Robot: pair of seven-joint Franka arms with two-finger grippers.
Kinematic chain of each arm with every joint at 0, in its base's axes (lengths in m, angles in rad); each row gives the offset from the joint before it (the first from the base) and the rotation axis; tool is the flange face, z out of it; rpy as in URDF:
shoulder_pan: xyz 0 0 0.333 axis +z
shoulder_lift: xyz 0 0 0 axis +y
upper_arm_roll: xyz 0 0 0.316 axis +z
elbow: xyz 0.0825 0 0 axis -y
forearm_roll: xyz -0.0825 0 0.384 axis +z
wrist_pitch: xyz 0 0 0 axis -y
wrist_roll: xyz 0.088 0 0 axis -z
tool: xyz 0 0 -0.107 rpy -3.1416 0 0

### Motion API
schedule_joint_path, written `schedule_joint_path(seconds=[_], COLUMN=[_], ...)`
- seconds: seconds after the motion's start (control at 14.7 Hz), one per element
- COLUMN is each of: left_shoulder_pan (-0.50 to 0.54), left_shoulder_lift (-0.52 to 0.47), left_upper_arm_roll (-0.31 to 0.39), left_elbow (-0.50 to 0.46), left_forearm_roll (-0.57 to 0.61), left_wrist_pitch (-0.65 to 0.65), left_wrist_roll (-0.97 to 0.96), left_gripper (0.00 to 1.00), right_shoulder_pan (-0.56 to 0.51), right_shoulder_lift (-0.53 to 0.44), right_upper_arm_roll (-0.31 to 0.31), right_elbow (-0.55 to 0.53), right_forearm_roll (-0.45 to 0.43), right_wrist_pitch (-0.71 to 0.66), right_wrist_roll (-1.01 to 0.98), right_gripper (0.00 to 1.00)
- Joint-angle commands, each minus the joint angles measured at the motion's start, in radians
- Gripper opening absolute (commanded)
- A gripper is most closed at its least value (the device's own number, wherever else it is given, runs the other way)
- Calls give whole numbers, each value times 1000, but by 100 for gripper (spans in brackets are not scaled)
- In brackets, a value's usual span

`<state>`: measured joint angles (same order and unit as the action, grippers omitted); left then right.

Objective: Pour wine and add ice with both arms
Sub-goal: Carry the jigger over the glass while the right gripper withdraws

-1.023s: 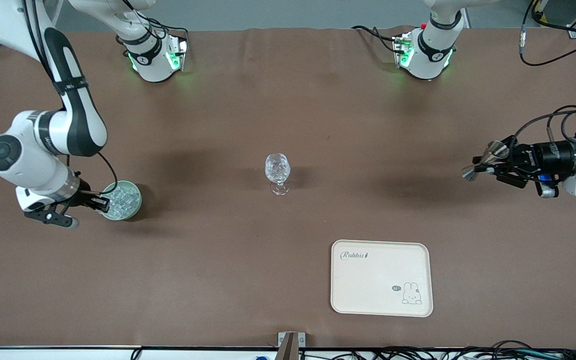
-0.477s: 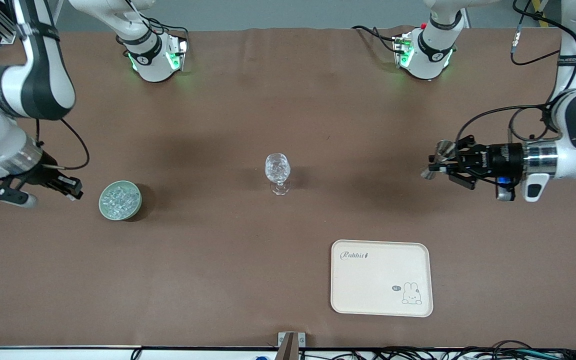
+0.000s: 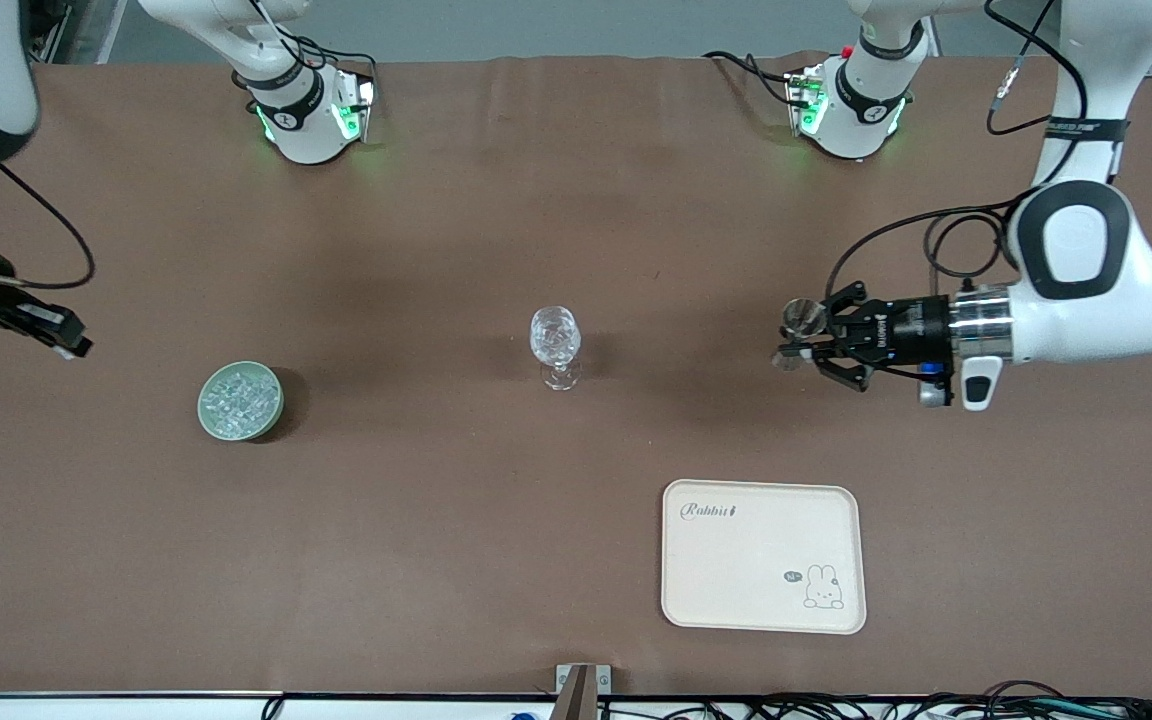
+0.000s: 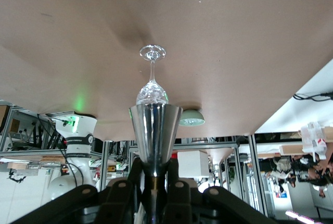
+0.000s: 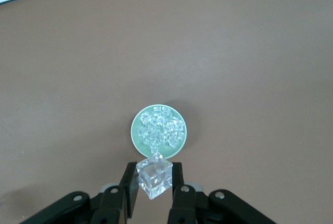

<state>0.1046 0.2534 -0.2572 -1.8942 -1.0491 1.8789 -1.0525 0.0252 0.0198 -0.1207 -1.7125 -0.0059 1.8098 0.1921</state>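
Note:
A clear cut-glass goblet (image 3: 556, 345) stands upright mid-table. My left gripper (image 3: 816, 342) hangs over the table toward the left arm's end, level with the goblet, shut on a steel cone-shaped measuring cup (image 3: 799, 320). In the left wrist view the cup (image 4: 155, 130) points at the goblet (image 4: 152, 86); its inside is hidden and wine is out of view. My right gripper (image 3: 71, 340) is high above the table near the bowl, shut on one ice cube (image 5: 154, 176). More ice (image 5: 161, 127) fills a green bowl (image 5: 134, 133).
The green bowl (image 3: 206, 410) sits toward the right arm's end. A cream tray (image 3: 762, 600) with a rabbit print lies nearer the front camera than the goblet, toward the left arm's end. A brown cloth (image 3: 436, 500) covers the table.
The left gripper has carried the steel cup closer to the goblet. The right gripper has left the bowl with an ice cube and risen almost straight up.

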Motion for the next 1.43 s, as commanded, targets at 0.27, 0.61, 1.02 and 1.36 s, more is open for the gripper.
schedule_joint_path(seconds=[0.27, 0.61, 1.02, 1.36], left_shoulder_pan=[7, -3, -55, -114], left_shoulder_lift=[50, 93, 159, 265], left_upper_arm_roll=[-203, -330, -413, -419], left_elbow=[9, 4, 10, 131], left_forearm_roll=[161, 266, 480, 719], left_wrist_pitch=[201, 383, 497, 500], left_wrist_roll=[-131, -256, -426, -625], left_gripper=[0, 0, 0, 0], right_shoulder_pan=[-21, -7, -10, -8], right_shoulder_lift=[6, 2, 2, 2], right_upper_arm_roll=[10, 18, 16, 16], right_elbow=[266, 271, 267, 267], right_forearm_roll=[-6, 1, 11, 11], right_wrist_pitch=[-305, -299, -285, -282], right_wrist_roll=[-79, -71, -74, -74], right_gripper=[0, 1, 1, 1])
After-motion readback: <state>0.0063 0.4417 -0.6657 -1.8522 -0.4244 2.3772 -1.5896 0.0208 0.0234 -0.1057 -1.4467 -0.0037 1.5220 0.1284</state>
